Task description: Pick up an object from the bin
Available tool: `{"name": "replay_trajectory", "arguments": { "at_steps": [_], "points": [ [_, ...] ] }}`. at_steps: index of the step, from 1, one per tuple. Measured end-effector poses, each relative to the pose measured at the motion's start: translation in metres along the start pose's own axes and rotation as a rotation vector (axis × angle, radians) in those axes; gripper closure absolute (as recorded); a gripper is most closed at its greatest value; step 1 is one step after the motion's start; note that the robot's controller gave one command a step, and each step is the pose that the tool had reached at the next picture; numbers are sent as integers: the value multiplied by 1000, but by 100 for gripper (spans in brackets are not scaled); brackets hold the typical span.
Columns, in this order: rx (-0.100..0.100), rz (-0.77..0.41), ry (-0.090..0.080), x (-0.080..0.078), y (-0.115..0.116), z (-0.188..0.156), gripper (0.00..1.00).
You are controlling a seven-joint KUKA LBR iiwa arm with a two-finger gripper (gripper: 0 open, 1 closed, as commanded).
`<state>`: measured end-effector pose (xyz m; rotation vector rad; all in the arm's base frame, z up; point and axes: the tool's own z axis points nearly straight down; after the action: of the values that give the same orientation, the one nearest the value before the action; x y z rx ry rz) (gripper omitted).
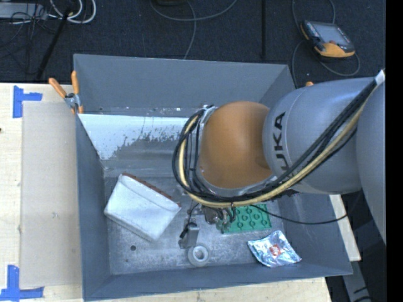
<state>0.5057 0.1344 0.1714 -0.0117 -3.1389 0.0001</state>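
Grey metal bin point(94, 231), with the arm coming in from the right and its rounded orange wrist cover point(230, 145) and looped black and yellow cables point(186, 162) hanging over the bin's middle. The claw point(189, 233) pokes out below the cover, low over the floor near the front wall; can't tell whether it is spread or pressed together. A small grey ring point(199, 254) lies flat on the floor just in front of the claw tip, close to the front wall. A white folded cloth pad with a brown edge point(140, 207) sits just left of the claw. A green studded flat plate point(250, 219) is just right of it, partly under the cover. A crumpled silver-blue foil wrapper point(272, 249) lies in the front right corner, apart from the ring.
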Motion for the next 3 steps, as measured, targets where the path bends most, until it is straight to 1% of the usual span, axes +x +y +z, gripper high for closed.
{"name": "replay_trajectory", "arguments": {
  "at_steps": [1, 2, 3],
  "points": [
    [0, -289, -1, -91, -18, 94, 0],
    [0, -489, -1, -73, -1, 102, 0],
    [0, -407, -1, -55, -1, 102, 0]
  ]
}}
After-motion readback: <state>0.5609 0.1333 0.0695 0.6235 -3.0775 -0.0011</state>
